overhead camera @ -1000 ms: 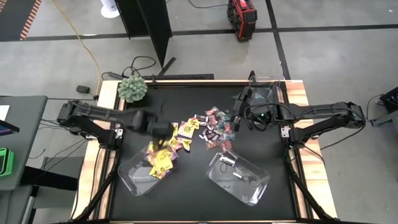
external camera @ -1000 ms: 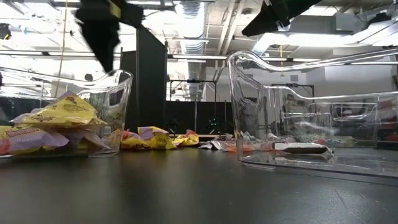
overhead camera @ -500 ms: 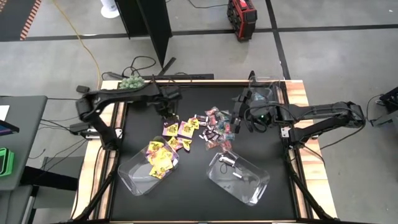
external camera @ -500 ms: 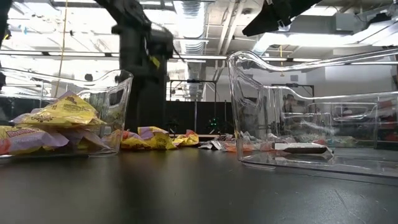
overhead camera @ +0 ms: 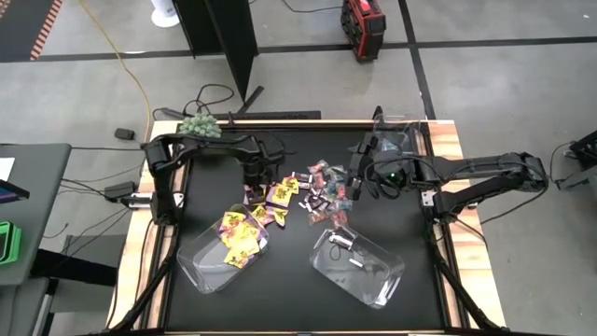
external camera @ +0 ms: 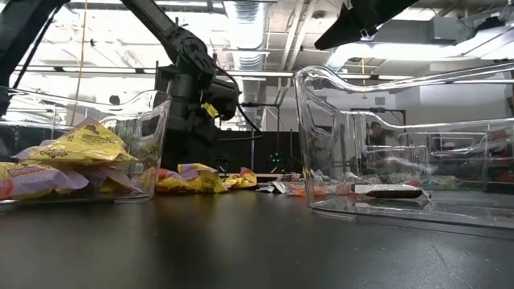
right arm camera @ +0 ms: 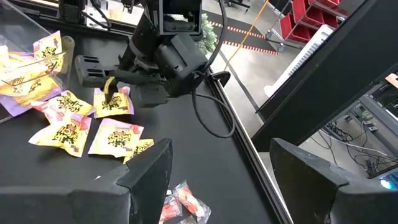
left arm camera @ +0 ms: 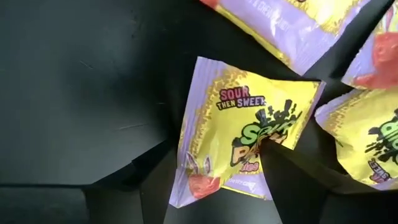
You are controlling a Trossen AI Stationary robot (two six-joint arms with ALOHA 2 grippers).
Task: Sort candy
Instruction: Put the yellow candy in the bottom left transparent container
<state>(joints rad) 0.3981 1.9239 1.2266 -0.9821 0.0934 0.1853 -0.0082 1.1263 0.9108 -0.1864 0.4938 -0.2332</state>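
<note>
- Yellow packet (left arm camera: 239, 149) lies flat on black table (overhead camera: 298, 280), between the spread fingers of left gripper (overhead camera: 254, 187), ungrasped.
- Right gripper (overhead camera: 357, 179) parked near the mixed candy pile (overhead camera: 322, 191), fingers released.

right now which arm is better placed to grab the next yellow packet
Left. The left gripper is down at the yellow packets, its open fingers either side of one yellow packet. The right gripper waits open, farther off beside the teal-and-pink wrappers.
</note>
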